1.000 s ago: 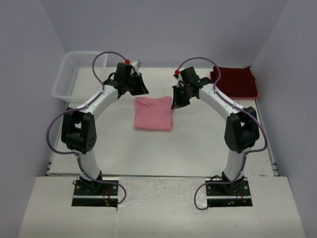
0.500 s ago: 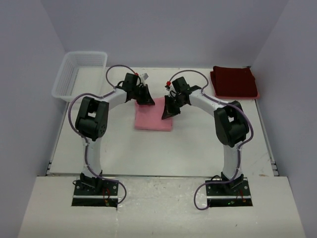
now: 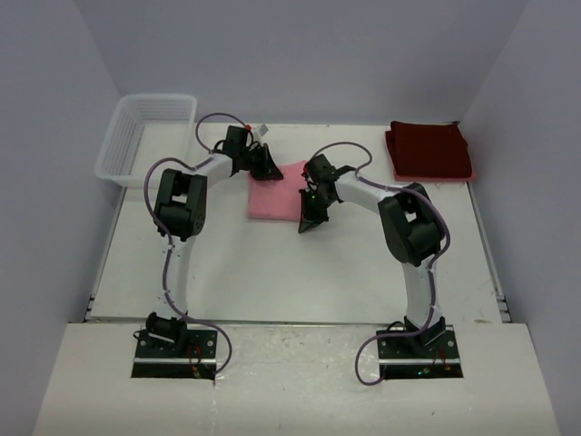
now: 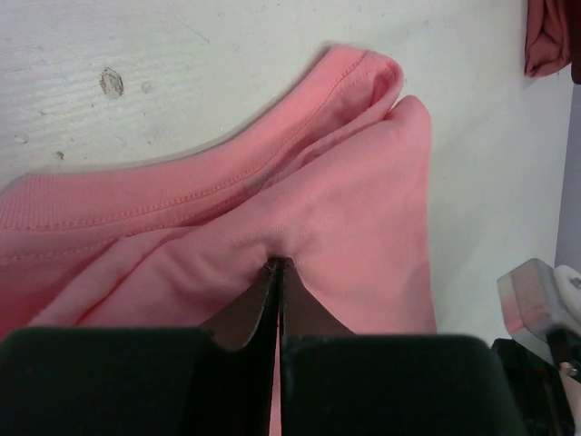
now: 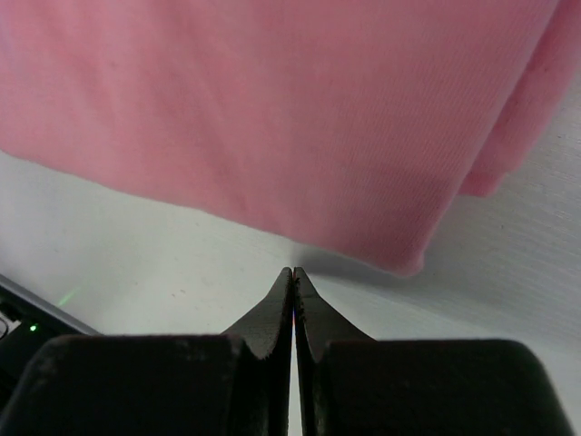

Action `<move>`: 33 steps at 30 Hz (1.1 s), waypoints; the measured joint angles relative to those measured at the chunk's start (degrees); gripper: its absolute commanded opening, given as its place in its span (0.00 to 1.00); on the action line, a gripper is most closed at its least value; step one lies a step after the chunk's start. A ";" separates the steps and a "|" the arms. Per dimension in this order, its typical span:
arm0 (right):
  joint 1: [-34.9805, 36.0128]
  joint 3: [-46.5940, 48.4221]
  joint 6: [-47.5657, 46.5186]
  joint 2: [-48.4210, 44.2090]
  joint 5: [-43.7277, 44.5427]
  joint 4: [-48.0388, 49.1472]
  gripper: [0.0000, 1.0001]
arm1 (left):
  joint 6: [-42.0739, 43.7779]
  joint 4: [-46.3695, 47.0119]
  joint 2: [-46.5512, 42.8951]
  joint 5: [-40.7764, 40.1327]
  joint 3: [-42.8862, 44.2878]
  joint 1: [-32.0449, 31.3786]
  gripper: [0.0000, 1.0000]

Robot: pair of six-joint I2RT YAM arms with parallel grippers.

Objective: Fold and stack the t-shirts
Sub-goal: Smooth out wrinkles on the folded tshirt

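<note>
The folded pink t-shirt (image 3: 275, 200) lies mid-tabletop, and the folded maroon t-shirt (image 3: 431, 151) lies at the far right corner. The left gripper (image 4: 275, 264), jaws pressed together, pokes the pink cloth's far edge. The right gripper (image 5: 293, 271), likewise closed, sits just beside its near right corner.

The left claw (image 4: 277, 263) has moved onto the pink t-shirt's (image 3: 272, 200) far edge. The right claw (image 5: 293, 271) has come to its near-right corner.

The light pink t-shirt (image 3: 275, 196) lies folded into a flat rectangle mid-desk (image 3: 272, 272), slightly toward the far side, with its ribbed neckline showing at one edge. The dark maroon t-shirt (image 3: 431, 150) lies folded flat at the far right corner, well apart.
</note>
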 measured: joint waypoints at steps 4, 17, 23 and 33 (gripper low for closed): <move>0.68 -0.76 0.98 0.66 1.33 -0.35 0.00 | 0.68 -0.15 0.74 1.25 1.11 0.44 0.00; 1.05 1.53 -0.24 -5.29 4.42 -2.71 0.00 | 2.99 -0.68 -11.50 2.23 -8.50 0.48 0.00; -0.22 15.52 -1.07 -1.44 3.65 -5.33 0.00 | 2.21 0.70 -19.76 1.14 -14.49 0.48 0.00; -4.44 28.44 -1.18 15.87 0.96 -10.23 0.00 | -3.17 2.93 -24.13 -4.59 -32.50 -0.55 0.00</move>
